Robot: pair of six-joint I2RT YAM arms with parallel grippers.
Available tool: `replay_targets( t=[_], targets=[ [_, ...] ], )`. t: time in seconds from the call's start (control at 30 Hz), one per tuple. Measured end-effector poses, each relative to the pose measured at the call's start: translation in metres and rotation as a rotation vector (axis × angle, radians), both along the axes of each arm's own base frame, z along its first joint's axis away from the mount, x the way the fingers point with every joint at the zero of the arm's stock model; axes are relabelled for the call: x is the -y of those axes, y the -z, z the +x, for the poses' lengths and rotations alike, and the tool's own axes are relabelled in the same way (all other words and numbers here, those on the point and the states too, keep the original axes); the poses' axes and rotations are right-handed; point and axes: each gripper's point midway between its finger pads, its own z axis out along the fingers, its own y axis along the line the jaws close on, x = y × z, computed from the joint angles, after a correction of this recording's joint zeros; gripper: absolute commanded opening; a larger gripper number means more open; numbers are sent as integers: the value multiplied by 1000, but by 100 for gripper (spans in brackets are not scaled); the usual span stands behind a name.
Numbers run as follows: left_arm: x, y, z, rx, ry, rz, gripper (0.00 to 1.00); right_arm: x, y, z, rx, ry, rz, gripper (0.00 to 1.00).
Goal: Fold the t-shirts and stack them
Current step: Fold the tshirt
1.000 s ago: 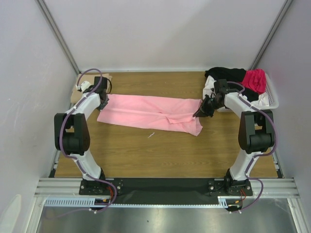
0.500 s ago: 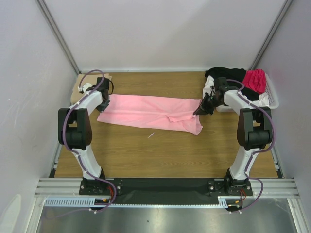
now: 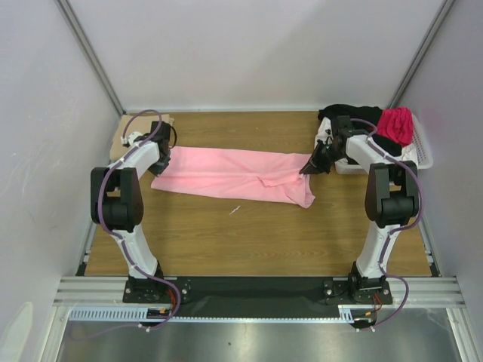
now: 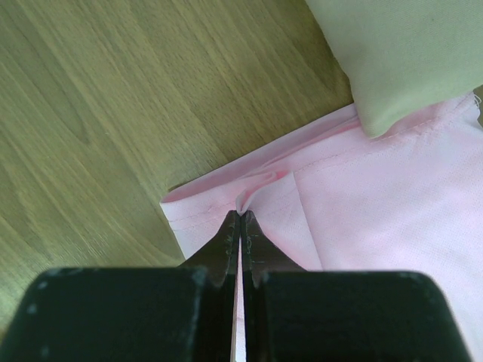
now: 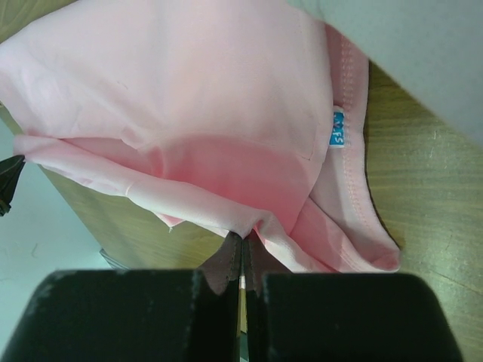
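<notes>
A light pink t-shirt (image 3: 230, 173) lies stretched left to right across the far half of the table. My left gripper (image 3: 161, 161) is shut on its left edge; in the left wrist view the tips (image 4: 240, 217) pinch a fold of the pink hem (image 4: 355, 219). My right gripper (image 3: 309, 169) is shut on the shirt's right end, where pink cloth (image 5: 204, 143) bunches at the fingertips (image 5: 243, 237). A tan t-shirt (image 3: 121, 139) sits folded at the far left, its corner (image 4: 407, 60) resting over the pink hem. Black (image 3: 351, 115) and magenta (image 3: 395, 123) t-shirts fill the basket.
A white plastic basket (image 3: 424, 154) stands at the far right corner, just behind my right arm. A small pale scrap (image 3: 235, 210) lies on the wood in front of the pink shirt. White walls and metal posts enclose the table.
My right gripper has drawn the shirt's right end a little farther back towards the basket. My left gripper has stayed put, while its arm has swung in closer.
</notes>
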Motion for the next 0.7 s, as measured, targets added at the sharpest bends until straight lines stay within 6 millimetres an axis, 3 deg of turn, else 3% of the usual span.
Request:
replay_targets(
  t=[0.1,0.3,0.37,0.4,0.7],
  targets=[
    [0,0,0,1,1,0,2,0,1,3,2,-6,-2,0],
    [0,-5,9,26,9,2,23,0,3,13,16,-17,-6,0],
    [0,-6,12,36,14,4,41,0,3,16,19,-18,-6,0],
    [1,-7,13,41,16,4,55,0,3,18,22,-19,-6,0],
    [2,-10,21,66,31,12,82,-4,4,38,51,-43,6,0]
  ],
)
